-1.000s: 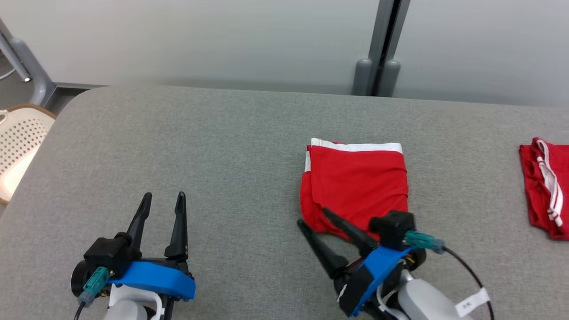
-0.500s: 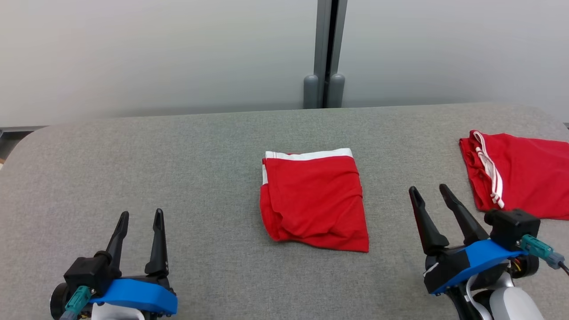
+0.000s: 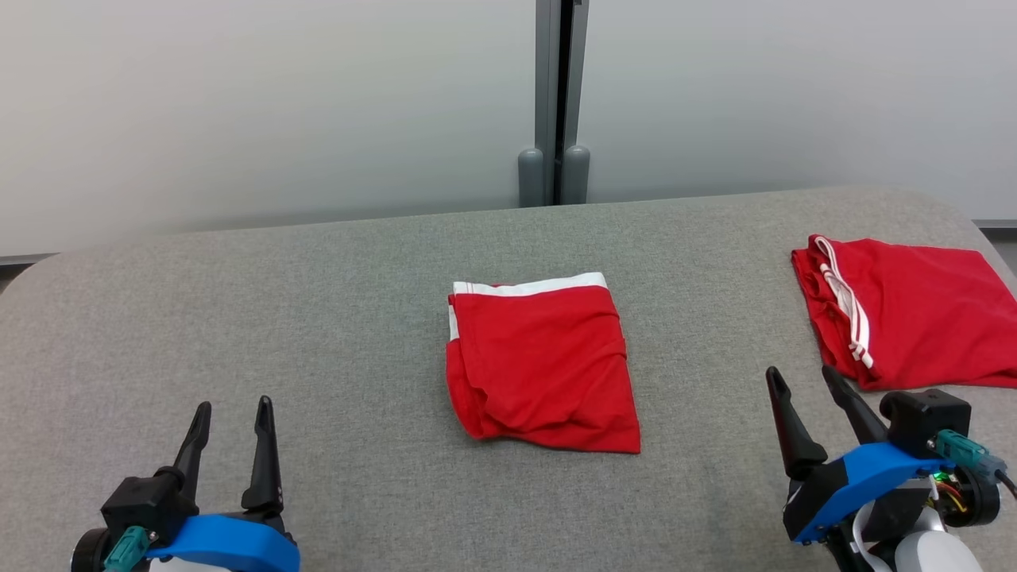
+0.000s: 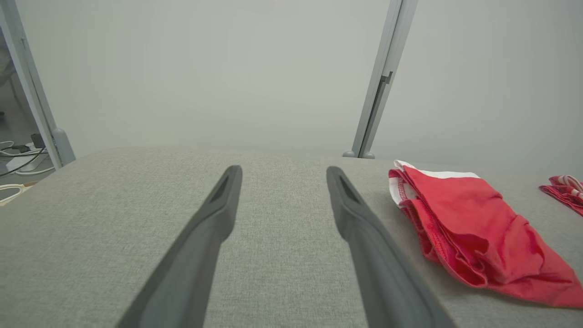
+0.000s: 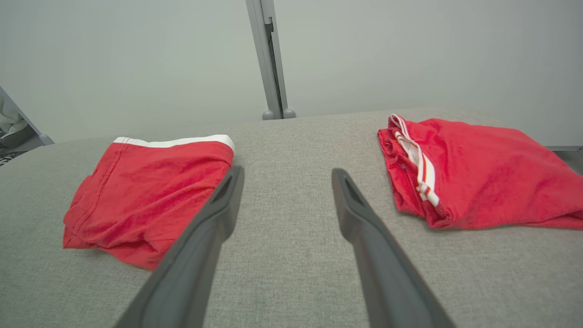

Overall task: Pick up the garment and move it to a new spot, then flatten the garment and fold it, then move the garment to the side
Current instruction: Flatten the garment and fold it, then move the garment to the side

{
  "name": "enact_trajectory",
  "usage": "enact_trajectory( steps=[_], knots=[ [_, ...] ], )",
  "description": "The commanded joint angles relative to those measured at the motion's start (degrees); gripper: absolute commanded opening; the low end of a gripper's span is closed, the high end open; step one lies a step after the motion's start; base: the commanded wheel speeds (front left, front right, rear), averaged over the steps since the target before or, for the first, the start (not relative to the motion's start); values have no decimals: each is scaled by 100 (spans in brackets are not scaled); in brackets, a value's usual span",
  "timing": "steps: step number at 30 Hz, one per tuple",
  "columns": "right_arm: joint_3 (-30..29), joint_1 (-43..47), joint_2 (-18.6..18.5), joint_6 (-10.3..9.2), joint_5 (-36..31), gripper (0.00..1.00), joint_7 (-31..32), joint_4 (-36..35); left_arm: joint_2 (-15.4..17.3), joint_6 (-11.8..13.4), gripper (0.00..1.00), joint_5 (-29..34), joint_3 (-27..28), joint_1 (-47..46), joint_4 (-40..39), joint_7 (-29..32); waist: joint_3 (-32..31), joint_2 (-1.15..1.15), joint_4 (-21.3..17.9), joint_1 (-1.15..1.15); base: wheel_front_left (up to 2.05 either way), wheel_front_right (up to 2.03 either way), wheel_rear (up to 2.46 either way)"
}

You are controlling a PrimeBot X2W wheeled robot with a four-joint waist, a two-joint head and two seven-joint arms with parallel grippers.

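Grey cloth covers the counter [image 3: 318, 302], with pale wall panels and a grey post [image 3: 556, 95] behind it. The folded red garment [image 3: 540, 361] lies at the middle of the counter, white band along its far edge, and neither arm touches it. My left pincer [image 3: 234, 405] sits at the near left, jaws spread and empty. My right pincer [image 3: 801, 373], near right, is just as wide and holds nothing. A second red garment [image 3: 906, 310] lies at the far right (set aside, I'd guess, to keep the middle free). Folding looks finished, so I judge the shift to the side remains.
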Motion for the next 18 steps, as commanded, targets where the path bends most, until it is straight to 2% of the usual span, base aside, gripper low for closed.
enact_trajectory(
  steps=[1,9,18],
  knots=[
    [-13,63,22,3,-52,100,-15,22,20,23,100,-11,14,7,24,-24,-15,0,-1,0,0,0,0],
    [41,59,45,3,-75,100,-5,86,-40,157,100,-7,-67,119,-78,97,-65,0,0,0,0,0,0],
    [127,21,57,2,-50,100,57,66,50,96,100,-105,-41,64,31,50,-56,0,13,0,0,0,0]
  ],
)
